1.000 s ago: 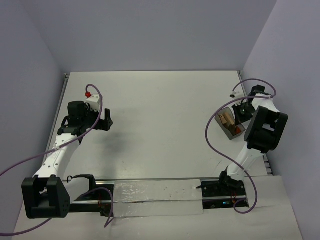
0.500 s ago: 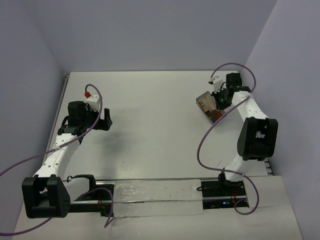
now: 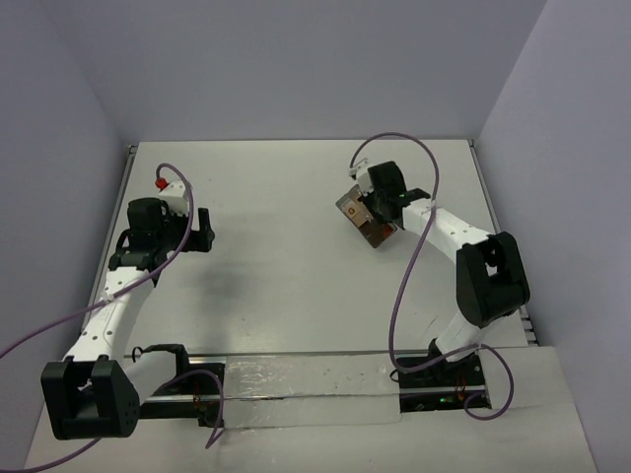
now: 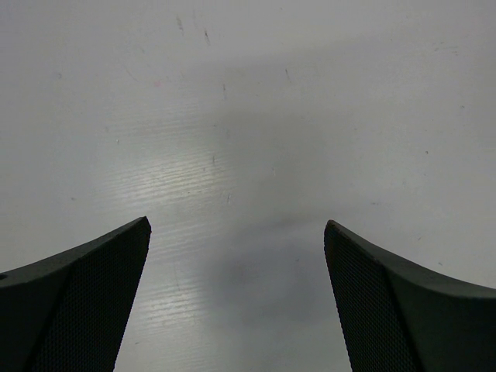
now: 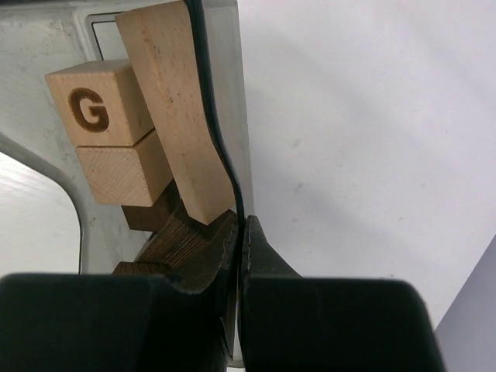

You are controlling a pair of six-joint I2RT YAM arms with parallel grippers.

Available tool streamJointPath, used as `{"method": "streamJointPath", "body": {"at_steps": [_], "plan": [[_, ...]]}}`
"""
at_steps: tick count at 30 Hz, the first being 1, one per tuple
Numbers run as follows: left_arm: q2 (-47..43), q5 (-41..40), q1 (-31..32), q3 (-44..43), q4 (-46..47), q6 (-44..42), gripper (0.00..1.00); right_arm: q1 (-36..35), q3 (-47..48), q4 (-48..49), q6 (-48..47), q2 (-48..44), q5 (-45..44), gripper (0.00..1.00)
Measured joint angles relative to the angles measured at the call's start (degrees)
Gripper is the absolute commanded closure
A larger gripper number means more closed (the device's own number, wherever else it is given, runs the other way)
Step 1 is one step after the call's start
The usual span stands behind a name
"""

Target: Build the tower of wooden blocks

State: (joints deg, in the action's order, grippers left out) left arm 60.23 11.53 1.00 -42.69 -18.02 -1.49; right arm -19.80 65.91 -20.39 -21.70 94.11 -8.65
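Wood blocks (image 5: 97,105) lie loose in the bin (image 5: 223,85) our right gripper (image 5: 240,226) clamps by its wall, so we should carry it level, left gripper (image 4: 236,225) agape.

Seen from above: a white desk (image 3: 286,286), closed in at nine, twelve and three o'clock by pale violet walls (image 3: 296,69). At about two o'clock from the desk's middle, a grey translucent bin (image 3: 361,215), tipped rather than lying flat; whether touching the desk, impossible to tell. Close up, the bin's thin clear side running from six toward twelve o'clock, with bare desk on its three o'clock side and a sliver of violet wall at five o'clock. At six o'clock, along the desk's near edge, a crinkled clear plastic sheet (image 3: 306,389). Toward nine o'clock, on bare desk, faint scratches (image 4: 208,35) and a soft grey shadow (image 4: 256,263).
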Motion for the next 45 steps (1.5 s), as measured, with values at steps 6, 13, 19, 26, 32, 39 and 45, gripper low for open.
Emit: {"method": "streamJointPath", "body": {"at_steps": [6,13,19,26,32,39,45], "plan": [[-0.2,-2.6,-0.2,-0.4,-0.3,1.2,0.01,-7.1,-5.3,7.6,0.1,-1.9,-8.0,1.0],[-0.7,-4.4,-1.1,-0.9,-1.2,2.6,0.01,-16.1,-11.5,19.9,-2.3,-3.9,-21.8,1.0],[-1.3,-6.1,-3.7,-1.7,-2.0,3.9,0.01,-23.7,-13.4,29.9,-7.0,-2.5,-30.1,1.0],[-1.7,-6.9,-6.5,-2.5,-2.5,5.0,0.01,-30.7,-13.5,41.0,-15.6,5.8,-37.1,1.0],[-1.7,-6.4,-8.5,-2.5,-3.4,5.3,0.01,-36.0,-14.6,50.8,-24.3,10.4,-40.7,1.0],[-1.7,-5.3,-9.6,-2.5,-3.5,5.3,0.01,-41.2,-18.8,73.6,-40.9,17.0,-45.5,1.0],[-1.7,-4.8,-9.9,-2.5,-3.6,5.3,0.01,-44.6,-21.0,85.0,-51.9,21.2,-47.9,1.0]]}}
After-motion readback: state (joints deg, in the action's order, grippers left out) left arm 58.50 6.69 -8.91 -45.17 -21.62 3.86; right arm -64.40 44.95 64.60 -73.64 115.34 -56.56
